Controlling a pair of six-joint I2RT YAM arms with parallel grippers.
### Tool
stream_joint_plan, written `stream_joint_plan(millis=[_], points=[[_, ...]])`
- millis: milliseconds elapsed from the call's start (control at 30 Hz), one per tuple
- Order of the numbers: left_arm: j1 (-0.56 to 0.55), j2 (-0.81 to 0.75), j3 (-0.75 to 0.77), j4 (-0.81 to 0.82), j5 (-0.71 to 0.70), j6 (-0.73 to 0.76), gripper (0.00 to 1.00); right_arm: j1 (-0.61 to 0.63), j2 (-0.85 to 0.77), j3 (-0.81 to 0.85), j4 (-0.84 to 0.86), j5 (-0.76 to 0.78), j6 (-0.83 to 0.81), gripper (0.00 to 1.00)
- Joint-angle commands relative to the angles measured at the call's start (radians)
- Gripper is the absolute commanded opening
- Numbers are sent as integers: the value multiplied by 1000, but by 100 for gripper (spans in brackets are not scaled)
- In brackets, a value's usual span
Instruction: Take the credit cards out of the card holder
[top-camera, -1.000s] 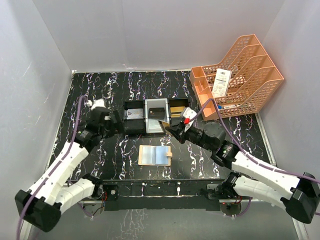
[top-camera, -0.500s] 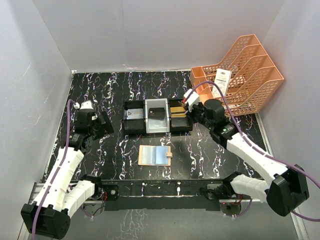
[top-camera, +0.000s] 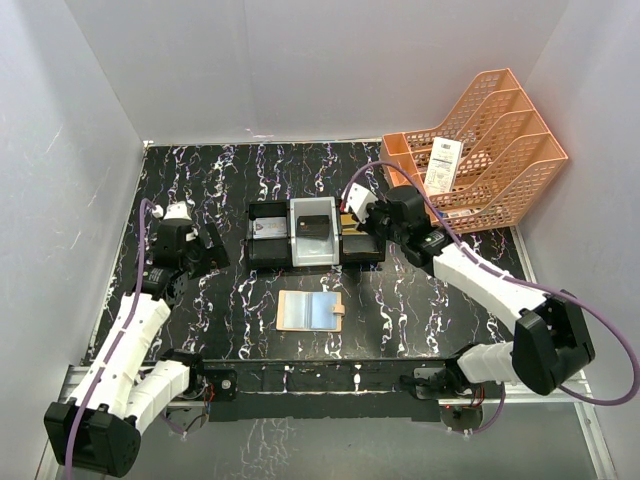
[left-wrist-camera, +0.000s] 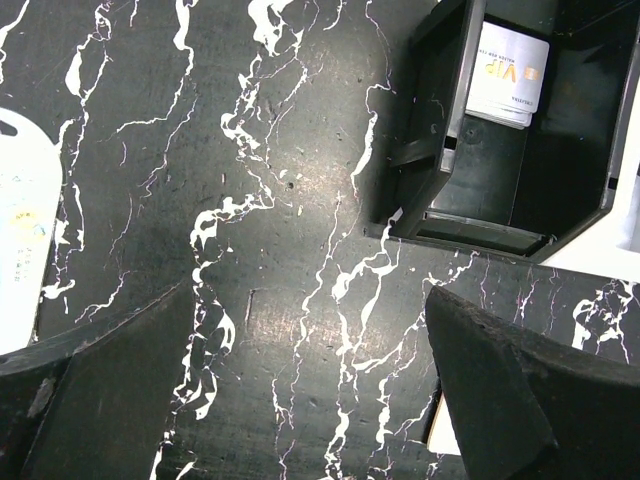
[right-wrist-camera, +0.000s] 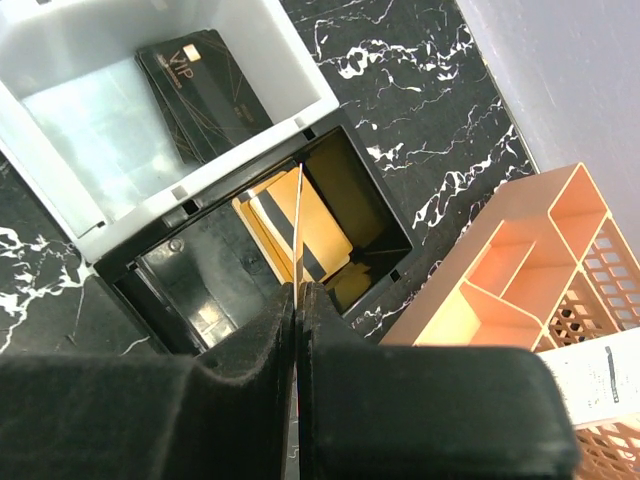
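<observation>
The tan card holder (top-camera: 310, 311) lies open and flat on the table in front of the tray, with pale bluish slots showing. My right gripper (right-wrist-camera: 298, 290) is shut on a thin credit card (right-wrist-camera: 299, 225) seen edge-on, held upright over the tray's right black compartment (right-wrist-camera: 190, 275), where gold cards (right-wrist-camera: 315, 235) lie. A black card (right-wrist-camera: 205, 90) lies in the pale middle compartment. A silvery card (left-wrist-camera: 510, 70) lies in the left compartment. My left gripper (left-wrist-camera: 308, 300) is open and empty over bare table, left of the tray (top-camera: 270, 248).
The orange file rack (top-camera: 490, 150) stands at the back right with a white receipt (top-camera: 443, 165) in it, close behind my right arm. White walls enclose the black marbled table (top-camera: 200, 180). A white object (left-wrist-camera: 20, 250) shows at the left edge of the left wrist view.
My right gripper carried the card across and down towards the tray's right compartment. My left arm drew back left from the tray, then stayed still.
</observation>
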Motion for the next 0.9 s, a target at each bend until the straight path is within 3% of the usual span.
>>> stream_joint_plan(millis=[0,500,867], points=[[6,-4,12,9,13,24,99,3,39,56,52,-6,-107,0],[6,-81,-17,46,22,42,99,-12,301,168,83,2,-302,0],[6,-80,-18,51,39,50,99,-29,425,222,128,33,-327,0]])
